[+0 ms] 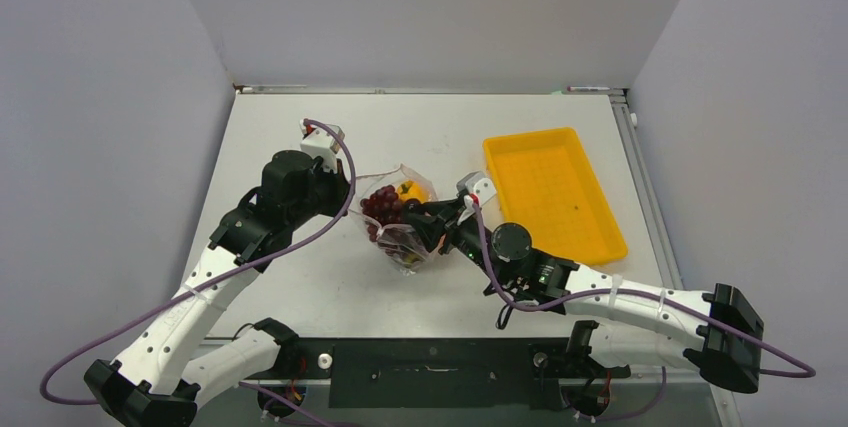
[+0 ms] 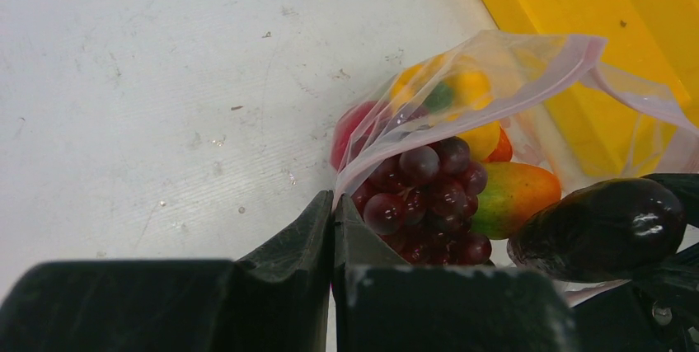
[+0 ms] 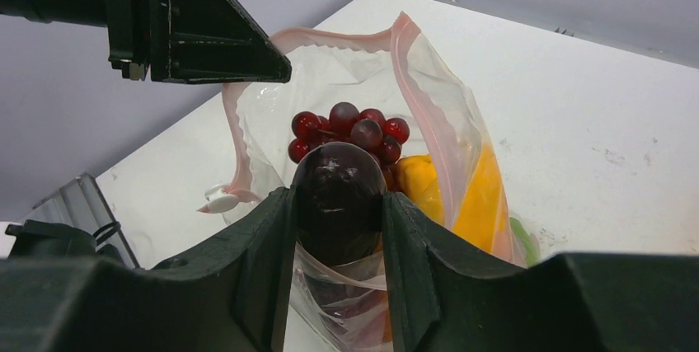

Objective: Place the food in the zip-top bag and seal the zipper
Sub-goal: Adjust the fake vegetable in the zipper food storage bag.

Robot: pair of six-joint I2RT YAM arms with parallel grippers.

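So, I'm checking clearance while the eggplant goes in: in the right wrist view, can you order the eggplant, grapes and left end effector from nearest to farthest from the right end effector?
1. The eggplant: held in the right end effector.
2. The grapes: just beyond it, inside the bag.
3. The left end effector: upper left, at the bag's far rim.

Nothing legible in any of the 3 views: no lettering, label, brand name, number or sign to be made out on the zip-top bag point(image 3: 449, 96), nor on the yellow tray point(image 1: 553, 192) lying at 2 o'clock from it in the top view
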